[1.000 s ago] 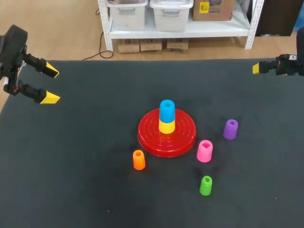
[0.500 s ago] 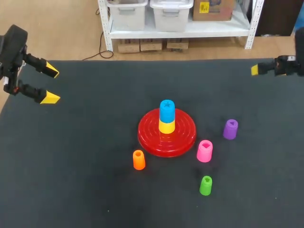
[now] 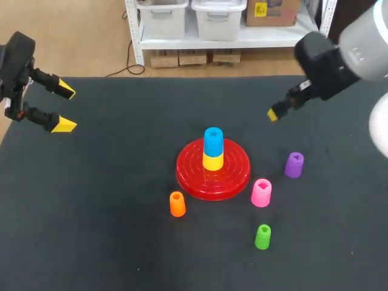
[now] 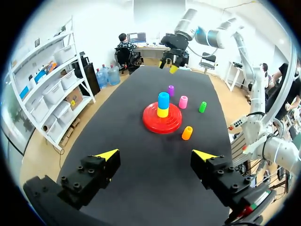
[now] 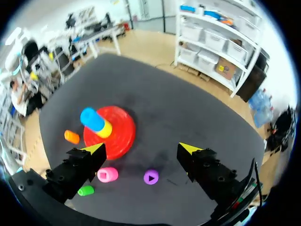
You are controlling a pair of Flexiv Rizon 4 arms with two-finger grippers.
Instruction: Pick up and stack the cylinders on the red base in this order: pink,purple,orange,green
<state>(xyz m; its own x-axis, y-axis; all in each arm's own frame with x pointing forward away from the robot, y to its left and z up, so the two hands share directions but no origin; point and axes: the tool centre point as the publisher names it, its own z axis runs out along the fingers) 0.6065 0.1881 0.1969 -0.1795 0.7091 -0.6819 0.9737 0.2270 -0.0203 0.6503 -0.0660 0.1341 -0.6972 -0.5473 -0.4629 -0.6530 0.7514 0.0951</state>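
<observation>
A dark table (image 3: 91, 242) is spreading under both of our arms. Near its middle the red base (image 3: 236, 176) is sitting flat, and it is carrying a yellow cylinder (image 3: 213, 162) with a blue cylinder (image 3: 213, 140) stacked upright on top. The four loose cylinders are standing on the cloth around the near side of the base. The pink cylinder (image 3: 261, 193) is just beside its near right rim, and the purple cylinder (image 3: 294, 165) is a little farther right. The orange cylinder (image 3: 177, 204) is near its near left rim, and the green cylinder (image 3: 262, 236) is standing closest to us, apart from the base. Our right arm (image 3: 339, 57) is coming in from the far right corner. Our right gripper (image 5: 141, 149) is hanging above the table beyond the purple cylinder, with its fingers spread wide and gripping nothing. In its wrist view the purple cylinder is lying below the gap between the fingers, and the pink one is under one finger; neither is touching them. Our left gripper (image 3: 65, 109) is hovering over the far left edge, likewise wide open and empty, well apart from the base and every cylinder, which are all lying far ahead of its fingers.
</observation>
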